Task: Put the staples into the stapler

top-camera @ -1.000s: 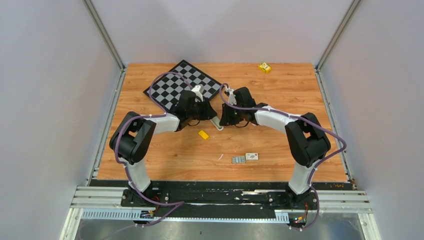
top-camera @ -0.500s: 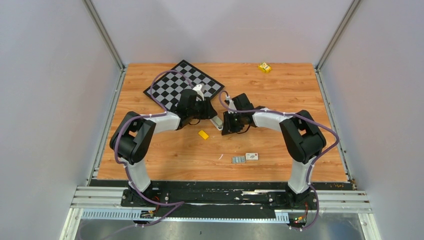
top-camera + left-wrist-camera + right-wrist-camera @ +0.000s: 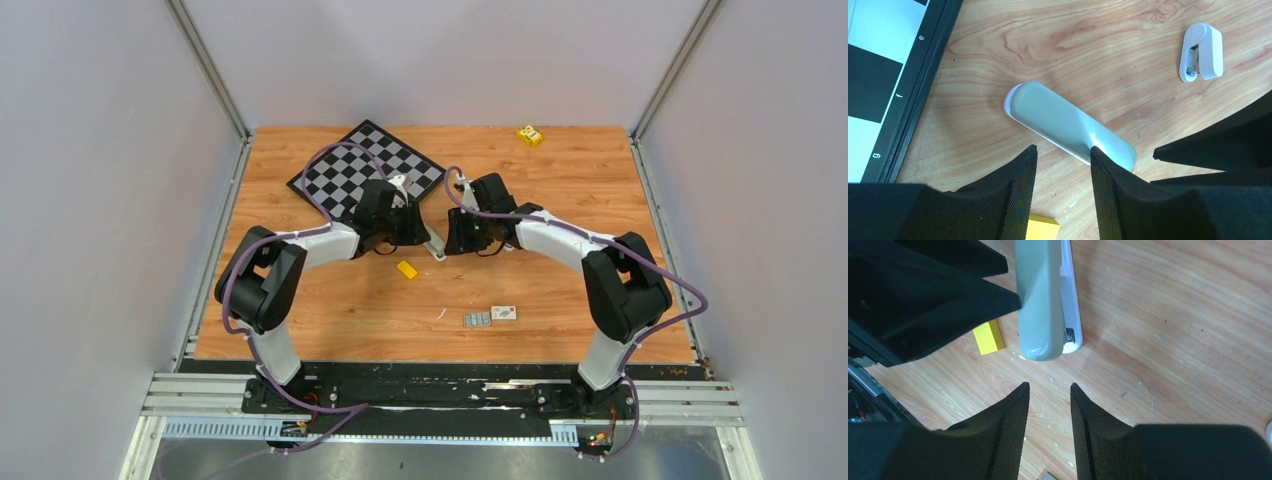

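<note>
The stapler (image 3: 434, 246) lies flat on the wood between my two grippers, its grey-olive top up. In the left wrist view the stapler (image 3: 1068, 122) lies slantwise, and my left gripper (image 3: 1062, 150) is open with its right fingertip (image 3: 1098, 155) over the stapler's near edge. In the right wrist view the stapler (image 3: 1042, 300) points toward my right gripper (image 3: 1049, 386), which is open, empty and a short way from its rounded end. The staples (image 3: 476, 319) lie on the wood nearer the arm bases, away from both grippers.
A yellow block (image 3: 406, 268) lies just in front of the stapler. A small white labelled box (image 3: 504, 313) sits beside the staples. A checkerboard (image 3: 365, 172) lies at the back left, a yellow object (image 3: 529, 134) at the far edge. A small white clip-like piece (image 3: 1202, 52) lies beyond the stapler.
My right gripper dipped toward the near side, then moved back and a little away from the stapler. My left gripper has barely moved, still close to the stapler. The stapler stays in place.
</note>
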Robot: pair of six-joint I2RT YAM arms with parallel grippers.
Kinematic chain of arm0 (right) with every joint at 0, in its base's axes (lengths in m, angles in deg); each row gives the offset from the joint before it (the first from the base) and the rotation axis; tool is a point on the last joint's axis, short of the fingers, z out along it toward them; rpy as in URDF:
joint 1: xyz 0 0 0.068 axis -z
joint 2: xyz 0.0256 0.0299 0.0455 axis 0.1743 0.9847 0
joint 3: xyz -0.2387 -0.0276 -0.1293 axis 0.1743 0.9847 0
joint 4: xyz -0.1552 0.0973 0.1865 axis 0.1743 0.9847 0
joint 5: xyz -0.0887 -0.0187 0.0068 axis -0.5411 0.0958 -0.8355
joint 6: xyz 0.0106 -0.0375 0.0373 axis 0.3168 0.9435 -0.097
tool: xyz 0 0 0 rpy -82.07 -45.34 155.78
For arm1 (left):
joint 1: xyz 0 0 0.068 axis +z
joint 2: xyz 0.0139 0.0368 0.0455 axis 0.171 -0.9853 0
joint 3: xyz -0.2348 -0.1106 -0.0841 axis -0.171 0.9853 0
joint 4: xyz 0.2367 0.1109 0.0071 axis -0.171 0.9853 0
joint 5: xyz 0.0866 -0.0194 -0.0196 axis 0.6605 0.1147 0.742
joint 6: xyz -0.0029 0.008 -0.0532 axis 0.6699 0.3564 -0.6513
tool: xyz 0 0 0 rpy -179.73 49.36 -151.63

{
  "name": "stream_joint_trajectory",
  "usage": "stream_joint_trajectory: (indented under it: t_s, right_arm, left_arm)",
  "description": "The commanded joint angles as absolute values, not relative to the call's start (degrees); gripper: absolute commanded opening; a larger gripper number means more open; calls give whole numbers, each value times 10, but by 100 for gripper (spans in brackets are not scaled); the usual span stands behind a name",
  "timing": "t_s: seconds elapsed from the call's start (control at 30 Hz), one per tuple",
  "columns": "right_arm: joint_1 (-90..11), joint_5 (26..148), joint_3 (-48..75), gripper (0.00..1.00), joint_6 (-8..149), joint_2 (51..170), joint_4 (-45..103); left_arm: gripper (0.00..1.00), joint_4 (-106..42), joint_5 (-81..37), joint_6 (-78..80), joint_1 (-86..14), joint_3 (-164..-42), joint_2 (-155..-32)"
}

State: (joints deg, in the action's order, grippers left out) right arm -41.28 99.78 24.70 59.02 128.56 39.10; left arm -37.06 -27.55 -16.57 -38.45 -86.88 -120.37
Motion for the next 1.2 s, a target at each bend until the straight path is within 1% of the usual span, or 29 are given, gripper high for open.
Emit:
stream_joint_trajectory:
  t_s: [0.0,0.23,0.43,0.53,0.63,0.77,0.83,1.0,1.1,1.13,1.17]
  right_arm:
    - [-406,1002,226,41,574,1288,391]
    - [-406,997,193,41,570,1336,397]
    - [-408,997,187,31,559,1392,402]
    - [-411,975,221,27,549,1401,395]
    - [-410,975,250,25,542,1402,378]
    - [-409,977,259,25,548,1380,367]
    - [-406,983,246,28,555,1361,378]
    - [-404,981,232,38,571,1281,423]
    - [-400,971,241,47,576,1219,443]
    - [-399,966,244,51,580,1198,453]
    - [-398,956,245,57,585,1173,464]
  left_arm:
    - [46,-350,-265,-153,-388,-873,-1200]
    - [47,-366,-271,-159,-387,-870,-1216]
    - [46,-368,-268,-164,-387,-864,-1232]
    - [44,-378,-269,-171,-388,-850,-1241]
    - [43,-386,-271,-174,-388,-838,-1249]
    - [43,-394,-274,-176,-388,-833,-1246]
    - [43,-387,-274,-174,-388,-840,-1235]
    - [44,-332,-263,-161,-388,-875,-1172]
    - [48,-295,-256,-149,-387,-893,-1119]
    - [49,-278,-254,-143,-388,-898,-1099]
    - [50,-265,-252,-137,-388,-902,-1079]
